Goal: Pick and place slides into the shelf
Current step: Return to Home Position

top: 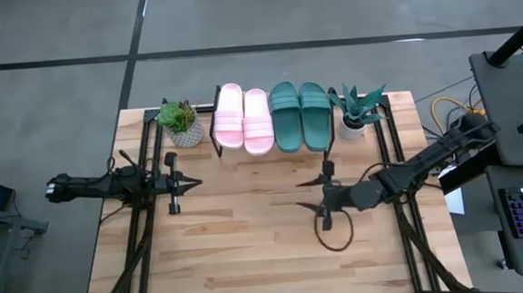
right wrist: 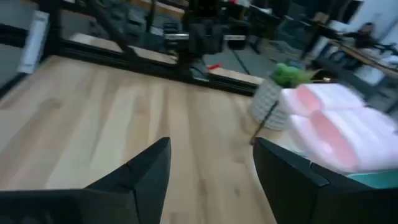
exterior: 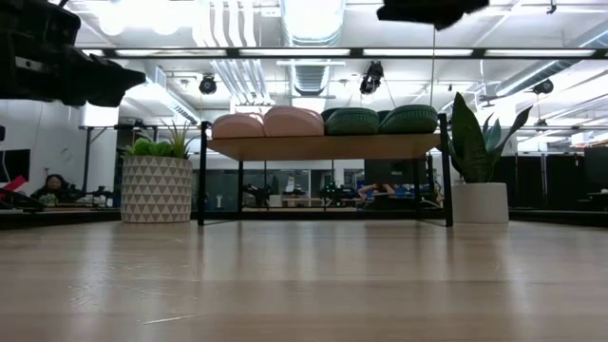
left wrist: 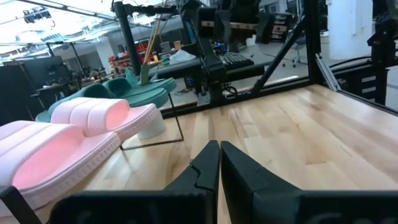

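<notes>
All four slides lie side by side on the shelf (exterior: 323, 147) at the table's far edge, soles down on its board. The light pink pair (top: 243, 118) is on the left and the dark green pair (top: 300, 115) on the right. The low view shows the pink pair (exterior: 266, 123) and the green pair (exterior: 380, 120) on top of the board. My left gripper (top: 194, 181) hovers over the table's left half, shut and empty, near the pink slides (left wrist: 68, 137). My right gripper (right wrist: 211, 146) is open and empty; it is over the table's middle (top: 303, 195), in front of the shelf.
A potted plant in a white patterned pot (top: 180, 122) stands left of the shelf. A spiky plant in a white pot (top: 359, 111) stands to the shelf's right. A dark cable loop (top: 335, 235) hangs below the right gripper. Bare wooden tabletop (top: 249, 247) fills the near half.
</notes>
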Robot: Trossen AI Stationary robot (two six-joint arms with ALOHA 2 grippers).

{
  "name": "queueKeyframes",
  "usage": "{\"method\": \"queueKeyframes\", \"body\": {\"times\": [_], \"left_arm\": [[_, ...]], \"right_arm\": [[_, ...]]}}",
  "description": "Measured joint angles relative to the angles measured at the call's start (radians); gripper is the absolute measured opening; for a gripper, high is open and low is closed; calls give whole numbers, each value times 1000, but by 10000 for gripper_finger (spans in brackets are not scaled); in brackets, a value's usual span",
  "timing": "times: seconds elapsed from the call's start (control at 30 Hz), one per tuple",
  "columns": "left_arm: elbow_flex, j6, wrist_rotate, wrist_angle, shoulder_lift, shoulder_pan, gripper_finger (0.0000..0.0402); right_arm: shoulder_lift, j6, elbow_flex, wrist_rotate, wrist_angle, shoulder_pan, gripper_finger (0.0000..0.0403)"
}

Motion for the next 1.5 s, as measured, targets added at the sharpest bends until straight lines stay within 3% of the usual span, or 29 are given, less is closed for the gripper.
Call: {"method": "queueKeyframes", "body": {"times": [0.13, 0.3, 0.37, 0.57, 0.73, 0.9, 1.23, 1.5], "left_arm": [[0, 1, -1, -2, 6, 0, 0], [0, 2, -3, -2, 4, 0, 0], [0, 2, -7, -2, 2, 0, 0], [0, 3, -9, -2, 0, 0, 0], [0, 20, -13, -2, 1, 1, 0], [0, 20, -16, -3, 1, 1, 0], [0, 20, -20, -5, 2, 1, 0], [0, 20, -24, -5, 2, 1, 0]], "right_arm": [[-74, -15, -119, -93, 61, -17, 213], [-163, -16, -285, -466, 204, -108, 184], [-172, 4, -342, -543, 306, -158, 167], [-191, -42, -419, -546, 379, -299, 89], [-240, -123, -425, -669, 378, -434, 17], [-346, -109, -431, -761, 301, -541, 11], [-683, -44, -521, -684, 61, -532, 9], [-874, -20, -638, -702, 25, -528, 9]]}}
